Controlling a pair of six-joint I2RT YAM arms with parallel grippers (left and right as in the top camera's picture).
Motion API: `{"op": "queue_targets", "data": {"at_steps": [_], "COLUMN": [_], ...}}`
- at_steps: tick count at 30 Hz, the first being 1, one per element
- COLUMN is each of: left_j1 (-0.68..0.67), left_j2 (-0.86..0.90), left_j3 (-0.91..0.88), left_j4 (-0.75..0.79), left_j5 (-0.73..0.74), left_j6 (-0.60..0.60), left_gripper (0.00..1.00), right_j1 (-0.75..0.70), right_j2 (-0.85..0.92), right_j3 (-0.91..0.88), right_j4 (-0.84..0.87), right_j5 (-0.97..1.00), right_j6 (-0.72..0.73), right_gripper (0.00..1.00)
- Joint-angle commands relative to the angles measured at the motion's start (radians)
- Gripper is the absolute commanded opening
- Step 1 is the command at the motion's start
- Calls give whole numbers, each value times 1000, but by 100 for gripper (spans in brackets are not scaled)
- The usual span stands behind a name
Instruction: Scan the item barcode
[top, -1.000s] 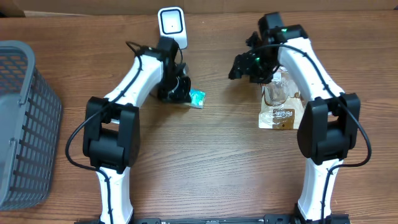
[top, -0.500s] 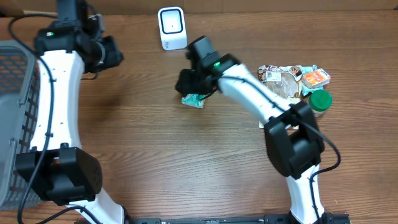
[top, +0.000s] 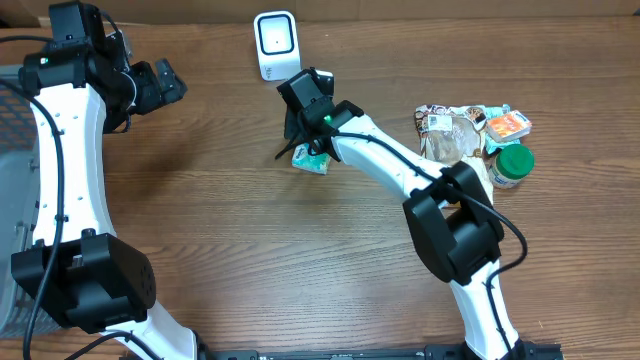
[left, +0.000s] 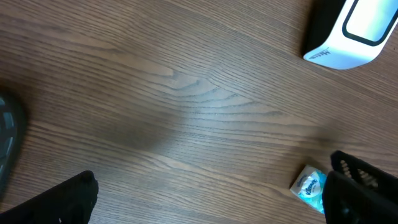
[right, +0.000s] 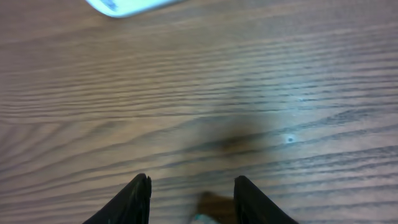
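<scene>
Kleenex tissue packet (top: 312, 160), small and teal, flat on the wooden surface (top: 250, 230), just near of the white barcode scanner (top: 277, 45). Likely very light, soft and squashy under a slick film wrap; apt to slide or buckle, hardly fragile. Best pinched gently across the short sides at mid-length, leaving whichever face carries the barcode uncovered. Right end effector (top: 304, 138) directly over the packet's far edge, fingers part-way apart; cannot tell whether grasping it. Left end effector (top: 160, 85) released, spread wide, empty, well off at far left.
</scene>
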Motion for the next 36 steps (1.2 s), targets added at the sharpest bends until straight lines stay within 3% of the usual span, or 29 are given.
{"op": "queue_targets", "data": {"at_steps": [1, 8, 12, 19, 24, 28, 36], "left_j1": [-2, -2, -2, -2, -2, -2, -2], "left_j2": [11, 11, 11, 11, 11, 11, 11], "left_j3": [3, 3, 3, 3, 3, 3, 3], "left_j4": [0, 0, 0, 0, 0, 0, 0], "left_j5": [-2, -2, -2, -3, -2, -3, -2], "left_j6": [10, 10, 10, 10, 10, 10, 10], "left_gripper": [100, 99, 99, 99, 100, 100, 100], "right_j1": [2, 4, 4, -24, -84, -159, -202], "right_j2": [23, 28, 28, -28, -80, -79, -40], "right_j3": [-5, -5, -3, 91, 115, 100, 98], "right_j4": [10, -61, -229, -524, -706, -708, -658], "right_j5": [-40, -395, -478, -398, -219, -218, -212], "right_j6": [1, -181, -237, -334, -168, -144, -473], "right_gripper": [41, 41, 41, 40, 41, 41, 41]}}
